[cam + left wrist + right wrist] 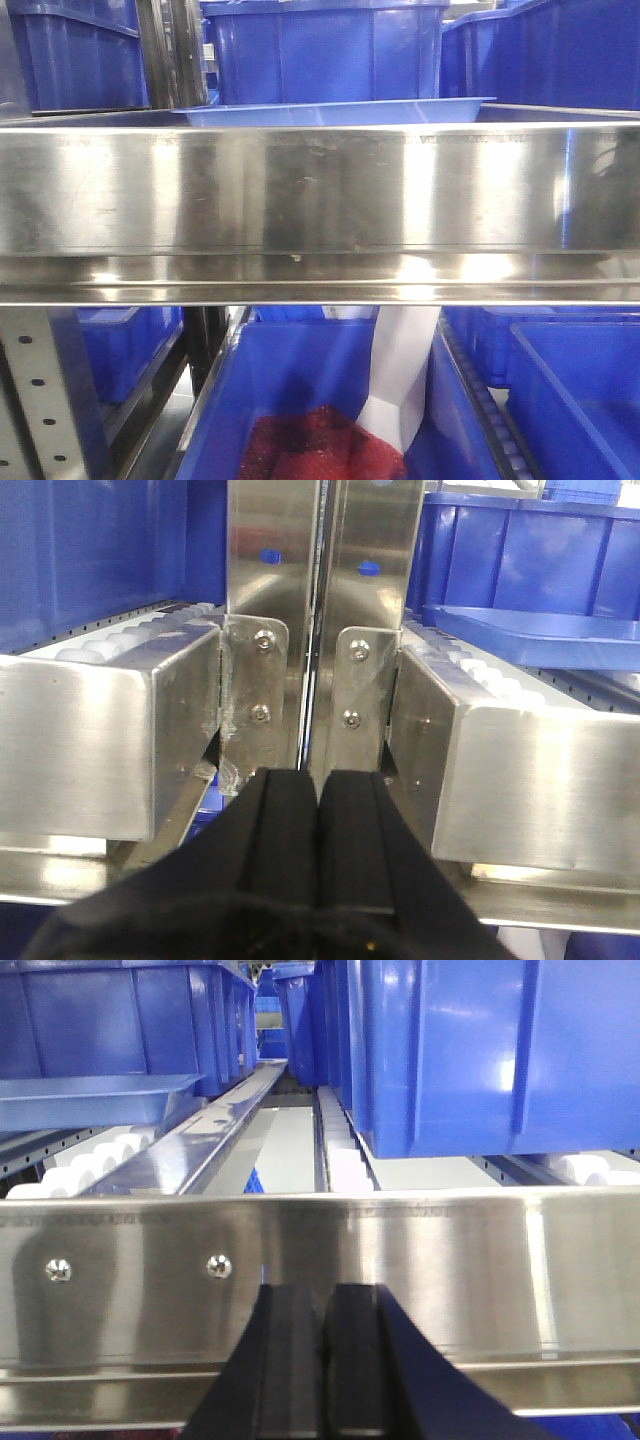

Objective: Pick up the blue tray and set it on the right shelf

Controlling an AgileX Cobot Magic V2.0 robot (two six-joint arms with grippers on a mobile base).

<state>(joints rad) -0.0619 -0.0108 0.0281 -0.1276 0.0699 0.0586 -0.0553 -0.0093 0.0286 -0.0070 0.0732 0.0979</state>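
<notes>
The light-blue tray [330, 112] lies flat on the stainless-steel right shelf, just behind the broad shiny front lip [320, 190]. It also shows in the left wrist view [540, 630] at the upper right, and in the right wrist view [95, 1100] at the upper left, resting on white rollers. My left gripper [318, 777] is shut and empty, in front of the joint between two shelf uprights. My right gripper [327, 1290] is shut and empty, close before the shelf's front lip [420, 1250], below and right of the tray.
Deep dark-blue bins [325, 48] stand behind the tray, and one [500, 1055] sits on the rollers right of it. More blue bins [320, 400] sit on the lower level, one holding red mesh and white material. Perforated grey uprights [35, 400] stand at the left.
</notes>
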